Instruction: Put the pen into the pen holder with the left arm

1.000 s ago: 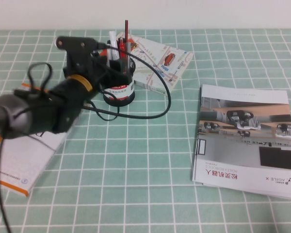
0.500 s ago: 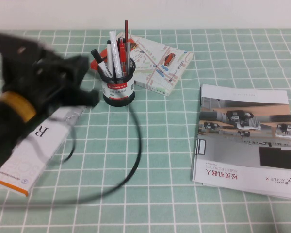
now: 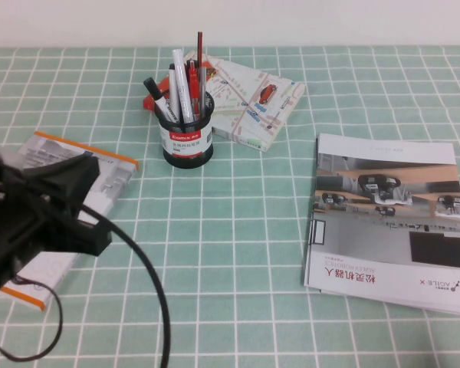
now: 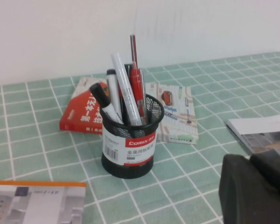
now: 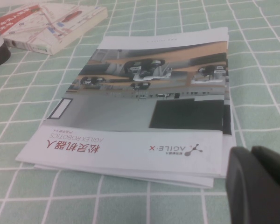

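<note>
We note the pen (image 3: 192, 86) standing tip-down in the pen holder (image 3: 186, 136), leaning among two markers (image 3: 180, 80) and a thin pencil (image 3: 200, 57); the wrist view confirms it inside the mesh cup, so we judge the task's placement done. The holder stands on the table (image 3: 238, 253) just in front of a map booklet (image 3: 249, 100). The left gripper (image 3: 57, 211) is raised at the near left, over a white-and-orange book (image 3: 100, 172), well apart from the holder, cable (image 3: 157, 307) trailing toward us; it holds nothing we can see, and its jaws are shut. The right gripper (image 5: 259, 186) shows only as a dark edge in its own wrist view, beside the brochure (image 3: 387, 218); its jaws are likewise shut. Handling judgement: the pen looks light, stiff and smooth-barrelled, likely slippery in a hard pinch; should a regrasp be needed, we would take it mid-barrel, above the rim, clear of its neighbours. The holder looks light enough to tip if the pen is dragged sideways.
</note>
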